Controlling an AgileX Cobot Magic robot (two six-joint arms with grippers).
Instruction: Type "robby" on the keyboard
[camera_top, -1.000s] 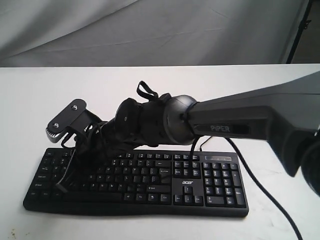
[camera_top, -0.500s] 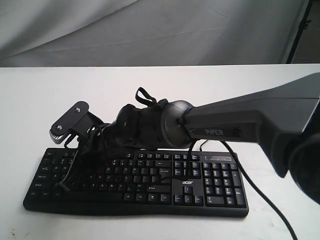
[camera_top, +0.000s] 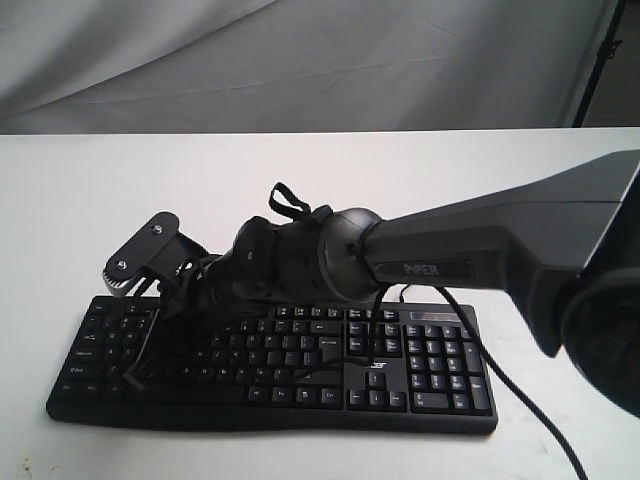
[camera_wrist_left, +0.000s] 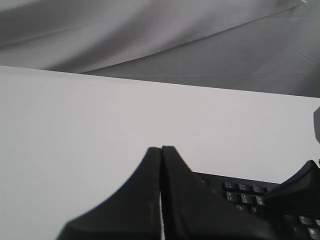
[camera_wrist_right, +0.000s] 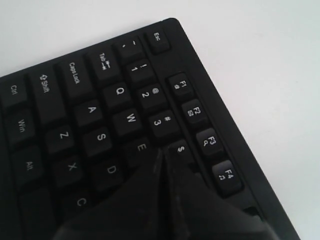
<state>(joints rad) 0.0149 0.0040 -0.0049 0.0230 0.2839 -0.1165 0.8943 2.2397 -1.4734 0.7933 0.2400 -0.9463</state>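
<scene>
Right jaws lower, together, over keyboard (camera_top: 420, 365); cable (camera_top: 530, 408) alongside.

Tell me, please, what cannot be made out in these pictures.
- Right wrist view: the right gripper covers the key under its tip.
- Exterior view: the right arm hides upper left rows of the keyboard and any contact.
- Left wrist view: the left gripper and picture edge hide most keys.

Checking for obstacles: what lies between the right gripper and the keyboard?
Nothing shows: in the right wrist view the right gripper hangs directly over the keyboard, near E.
</scene>
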